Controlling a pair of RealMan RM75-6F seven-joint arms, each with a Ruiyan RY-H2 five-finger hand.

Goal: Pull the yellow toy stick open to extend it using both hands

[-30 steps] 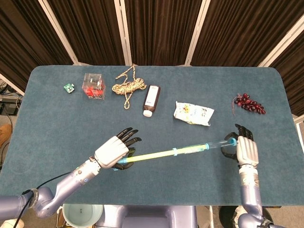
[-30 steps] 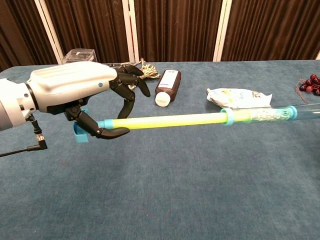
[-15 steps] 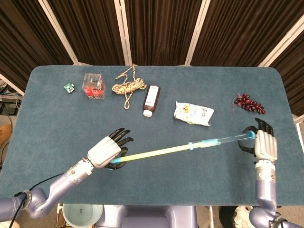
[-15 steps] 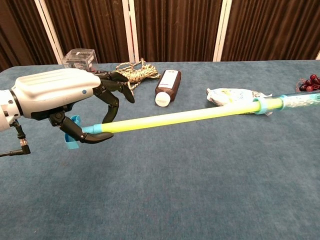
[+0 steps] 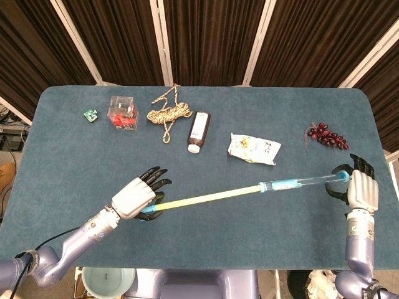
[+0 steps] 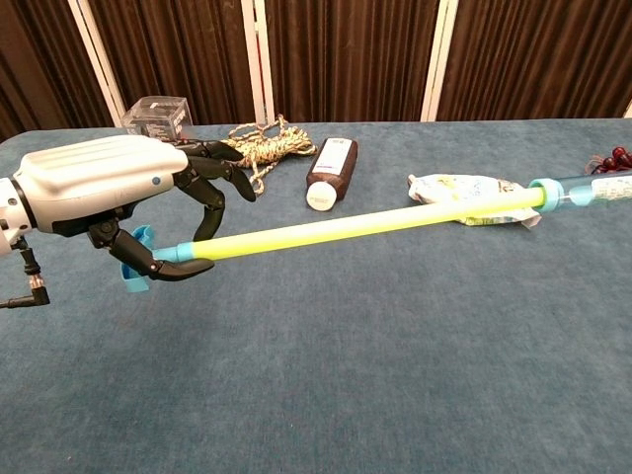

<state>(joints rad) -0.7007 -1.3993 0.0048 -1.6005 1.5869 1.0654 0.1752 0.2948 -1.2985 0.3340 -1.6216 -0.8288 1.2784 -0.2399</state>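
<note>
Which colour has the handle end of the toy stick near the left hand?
Light blue; the handle end shows best in the chest view.

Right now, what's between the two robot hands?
Only the yellow stick, held at each end by the left hand and the right hand. Beneath it is bare table, clearest in the head view.

Yellow toy stick (image 5: 212,197) stretched above blue table (image 5: 75,156), left hand (image 5: 138,198) gripped its near end, right hand (image 5: 360,189) held clear far end, brown bottle (image 5: 198,131) beyond.
</note>
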